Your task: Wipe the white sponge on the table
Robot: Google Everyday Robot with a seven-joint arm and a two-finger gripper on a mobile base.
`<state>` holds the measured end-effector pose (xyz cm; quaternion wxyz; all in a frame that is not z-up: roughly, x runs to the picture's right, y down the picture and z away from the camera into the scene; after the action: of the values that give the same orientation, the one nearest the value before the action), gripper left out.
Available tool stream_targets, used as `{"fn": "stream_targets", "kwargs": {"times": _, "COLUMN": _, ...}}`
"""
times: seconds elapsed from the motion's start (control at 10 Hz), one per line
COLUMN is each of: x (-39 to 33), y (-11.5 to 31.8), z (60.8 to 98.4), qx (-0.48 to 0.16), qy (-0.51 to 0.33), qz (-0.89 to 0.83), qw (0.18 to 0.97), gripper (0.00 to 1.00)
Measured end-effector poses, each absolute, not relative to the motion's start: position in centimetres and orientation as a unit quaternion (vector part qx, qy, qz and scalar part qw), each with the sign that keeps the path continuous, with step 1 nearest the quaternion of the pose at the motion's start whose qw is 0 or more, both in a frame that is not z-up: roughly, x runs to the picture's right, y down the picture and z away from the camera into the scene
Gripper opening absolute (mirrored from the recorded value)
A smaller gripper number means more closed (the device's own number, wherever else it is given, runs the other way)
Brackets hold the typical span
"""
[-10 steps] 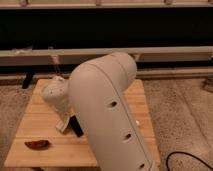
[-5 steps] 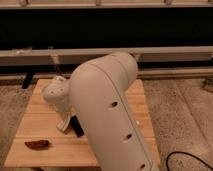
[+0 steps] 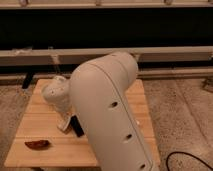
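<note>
**Clerk:** Item one, leftmost?
**Checker:** Dark red-brown oblong thing (image 3: 37,144), lying flat on the table (image 3: 40,117), at about 8 o'clock from the top's centre, near the front-left corner. It lies apart from everything else.

**Clerk:** Item two?
**Checker:** The white sponge (image 3: 63,123): a small off-white block, low on the pale plank top, roughly 9 o'clock from centre. It sits directly under the rounded cream wrist (image 3: 56,95) and appears to touch the wood.

**Clerk:** Item three, the end effector?
**Checker:** End effector (image 3: 71,126), pointing down at the table, just beside the sponge on its 3 o'clock side. A dark part shows there. Whether it is wide, narrow or clamped on the sponge, I cannot tell.

**Clerk:** Item four?
**Checker:** Big cream robot arm (image 3: 110,115), rising from 6 o'clock of the view and bending over toward 12 o'clock, covering the table's middle. Small dark holes run along its side.

**Clerk:** Off the table?
**Checker:** Black cable (image 3: 186,159), curving on the speckled floor (image 3: 180,110) at 4 o'clock. Behind, at 12 o'clock, a dark wall (image 3: 100,30) with pale horizontal rails (image 3: 165,52).
</note>
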<state>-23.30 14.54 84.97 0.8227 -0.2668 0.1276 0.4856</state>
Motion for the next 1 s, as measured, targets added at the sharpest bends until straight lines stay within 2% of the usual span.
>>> {"fn": "stream_targets", "kwargs": {"times": 0.4, "x": -23.12, "y": 14.35, "z": 84.96, "qx": -0.264, "qy": 0.127, "qz": 0.482, "qw": 0.826, "gripper": 0.41}}
{"fn": "stream_targets", "kwargs": {"times": 0.5, "x": -23.08, "y": 14.33, "z": 84.98, "qx": -0.263, "qy": 0.127, "qz": 0.482, "qw": 0.826, "gripper": 0.44}}
{"fn": "stream_targets", "kwargs": {"times": 0.7, "x": -23.07, "y": 14.23, "z": 84.98, "qx": -0.262, "qy": 0.127, "qz": 0.481, "qw": 0.827, "gripper": 0.58}}
{"fn": "stream_targets", "kwargs": {"times": 1.0, "x": -23.01, "y": 13.94, "z": 85.0, "qx": -0.261, "qy": 0.126, "qz": 0.478, "qw": 0.829, "gripper": 0.61}}
